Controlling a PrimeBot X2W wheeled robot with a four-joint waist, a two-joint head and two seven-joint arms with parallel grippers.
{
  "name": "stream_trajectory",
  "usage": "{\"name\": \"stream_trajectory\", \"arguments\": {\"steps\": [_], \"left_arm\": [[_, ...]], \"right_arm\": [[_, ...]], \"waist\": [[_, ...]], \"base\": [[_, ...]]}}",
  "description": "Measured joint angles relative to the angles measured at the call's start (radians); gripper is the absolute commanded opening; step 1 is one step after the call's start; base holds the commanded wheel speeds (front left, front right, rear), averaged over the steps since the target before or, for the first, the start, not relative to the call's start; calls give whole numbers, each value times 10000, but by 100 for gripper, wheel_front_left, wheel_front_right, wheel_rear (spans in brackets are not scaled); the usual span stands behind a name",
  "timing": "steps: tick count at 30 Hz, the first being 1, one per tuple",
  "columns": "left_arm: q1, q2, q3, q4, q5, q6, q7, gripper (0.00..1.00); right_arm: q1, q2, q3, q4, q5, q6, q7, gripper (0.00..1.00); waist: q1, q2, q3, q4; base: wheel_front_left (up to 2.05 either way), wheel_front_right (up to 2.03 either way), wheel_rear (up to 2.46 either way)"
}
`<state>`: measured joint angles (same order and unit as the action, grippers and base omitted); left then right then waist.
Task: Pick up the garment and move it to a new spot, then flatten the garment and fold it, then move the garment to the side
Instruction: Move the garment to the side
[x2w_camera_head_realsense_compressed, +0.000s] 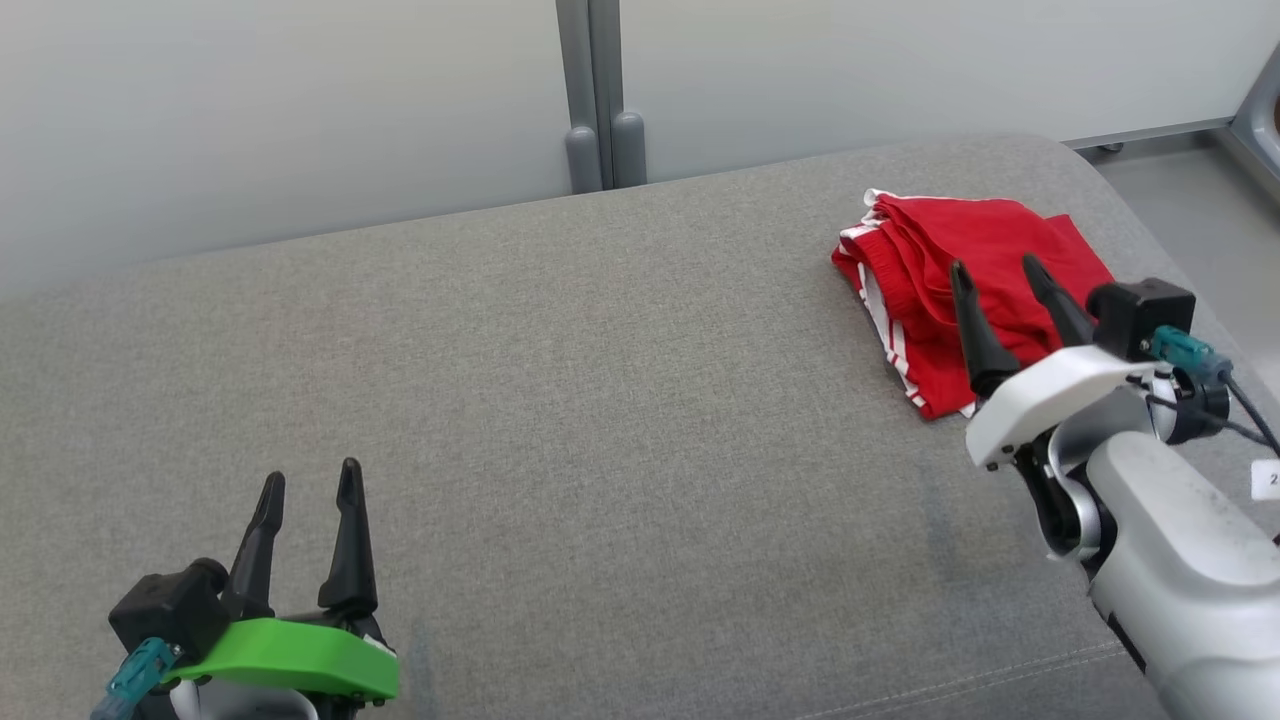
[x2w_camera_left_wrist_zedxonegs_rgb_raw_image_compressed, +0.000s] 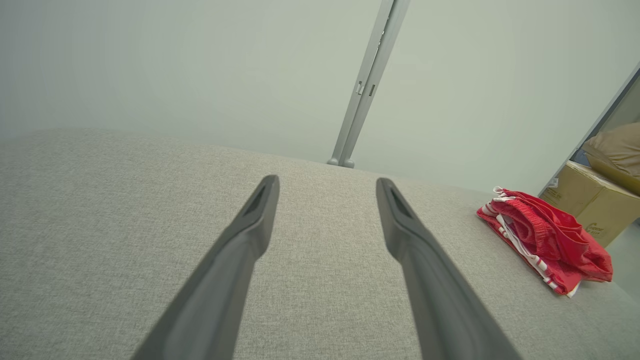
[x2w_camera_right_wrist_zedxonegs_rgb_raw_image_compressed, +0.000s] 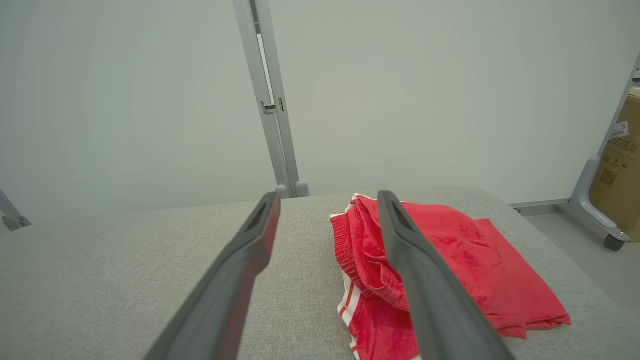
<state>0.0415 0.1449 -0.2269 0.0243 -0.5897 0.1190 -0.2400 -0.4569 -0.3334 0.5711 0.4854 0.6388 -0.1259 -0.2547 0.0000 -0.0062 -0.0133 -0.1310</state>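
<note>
Nearest the head camera is the right arm's pale forearm at the lower right. Its right gripper reaches over the near edge of the garment. Its two fingers stand wide apart with nothing between them. The tips do not touch the cloth; the right wrist view suggests they are above it.

The left gripper is at the lower left, over bare fabric of the bench and well apart from the garment. Its fingers are also spread wide and hold nothing.

Location of the task's thing: the garment is red with white stripes at its edge and lies on the bench towards its far right end, near the rounded corner. It is gathered into a compact, layered bundle. The elastic waistband is bunched along the left side, and one flat layer sticks out on the right.

Progress, as a judgement: neither gripper holds the garment. It lies doubled over itself, off to one side. This would fit a garment that has been folded and set aside, with the fold rather loose. It would equally fit a rumpled garment waiting to be picked up and moved. The pictures do not decide between the two. The layers are uneven, so the fold, if it is one, is not neat.

Count:
- Garment: one.
- Grippers: two, each with two fingers.
- Bench: one.
- Grey post in the pale partition behind: one.
- Cardboard box on the floor beyond the bench's right end: one.
</note>
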Motion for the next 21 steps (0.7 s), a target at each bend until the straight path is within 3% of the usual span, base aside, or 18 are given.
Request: {"name": "stream_trajectory", "arguments": {"steps": [21], "left_arm": [[791,-293,462,290,623,6,-88,100]], "right_arm": [[2914,1513,-1862,-2004,-2842,0,0,100]], "waist": [[0,0,-208,-38]], "base": [[0,0,0]]}}
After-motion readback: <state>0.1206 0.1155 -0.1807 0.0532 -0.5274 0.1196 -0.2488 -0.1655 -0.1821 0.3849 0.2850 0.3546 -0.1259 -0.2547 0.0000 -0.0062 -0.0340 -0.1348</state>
